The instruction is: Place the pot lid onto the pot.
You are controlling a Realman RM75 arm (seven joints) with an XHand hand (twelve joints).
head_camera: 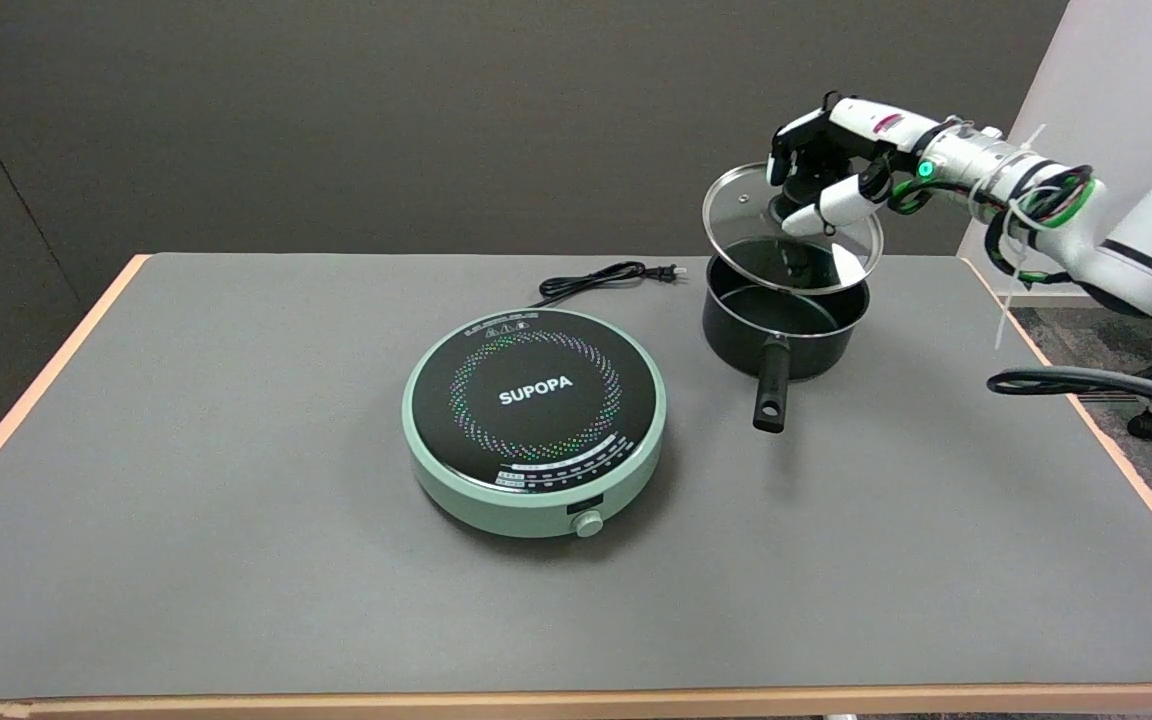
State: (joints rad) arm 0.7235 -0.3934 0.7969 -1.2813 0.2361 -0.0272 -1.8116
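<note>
The black-and-white right hand [829, 178] grips the round glass pot lid [736, 215], tilted, seemingly just above the black long-handled pot [784, 325].

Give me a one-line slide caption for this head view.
Right hand holds the glass pot lid tilted just above the black pot, beside a green induction cooker.

Robot hand [829, 175] grips glass lid [736, 225], tilted above black pot [784, 318].
</note>
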